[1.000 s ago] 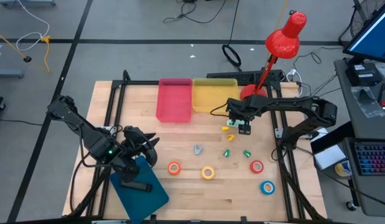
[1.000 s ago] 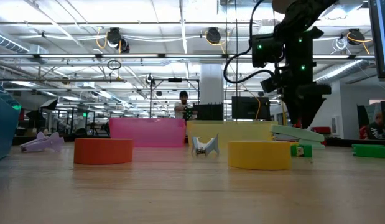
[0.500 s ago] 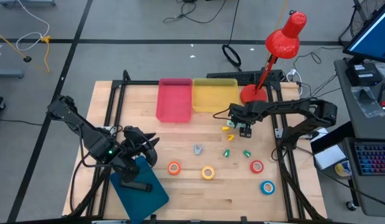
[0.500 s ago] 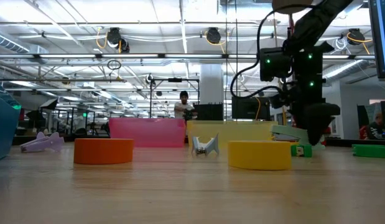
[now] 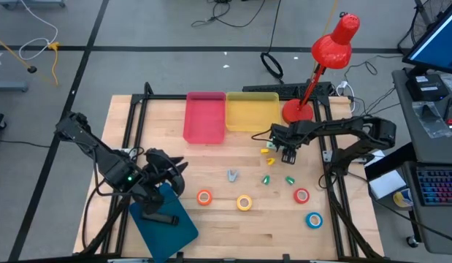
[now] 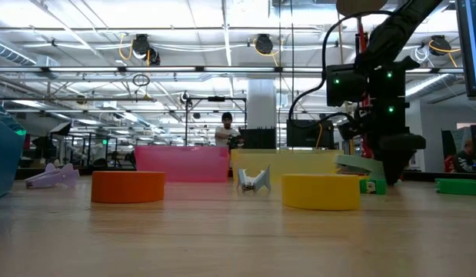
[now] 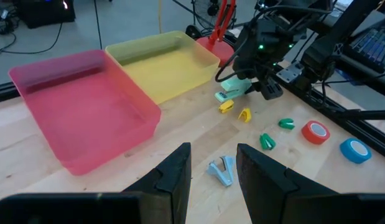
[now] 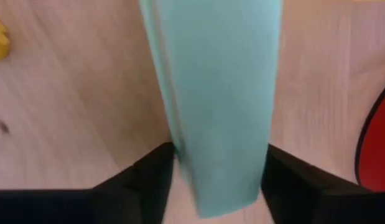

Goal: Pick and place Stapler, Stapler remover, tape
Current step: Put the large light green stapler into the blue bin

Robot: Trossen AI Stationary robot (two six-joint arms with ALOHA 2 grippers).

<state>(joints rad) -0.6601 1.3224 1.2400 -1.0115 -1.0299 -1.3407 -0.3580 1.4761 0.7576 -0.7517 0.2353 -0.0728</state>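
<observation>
A mint-green stapler (image 8: 214, 93) lies on the table in front of the yellow bin, also seen in the low view (image 6: 357, 164). My right gripper (image 8: 220, 171) stands over it, shut on it (image 5: 287, 151). The grey stapler remover (image 5: 232, 174) rests mid-table. Orange (image 5: 204, 196), yellow (image 5: 244, 202), red (image 5: 301, 196) and blue (image 5: 314, 219) tape rolls lie flat along the near side. My left gripper (image 7: 212, 163) hovers open over the near left, holding nothing. My right gripper pinches the stapler's two long sides (image 8: 180, 155) between its two fingers (image 8: 152, 177), close to the end toward the table's right edge. The fingers come from above, pointing down, and lie across the stapler. The stapler rests on the table.
A pink bin (image 5: 204, 117) and a yellow bin (image 5: 252, 111) stand side by side at the far edge. A red desk lamp (image 5: 324, 55) rises at the far right. Small yellow (image 5: 268, 153) and green (image 5: 267, 179) pieces lie near the stapler. A teal tray (image 5: 167, 223) sits near left.
My right gripper has come down onto the stapler, shifting a little toward the table's right edge. The stapler has stayed where it was on the table.
</observation>
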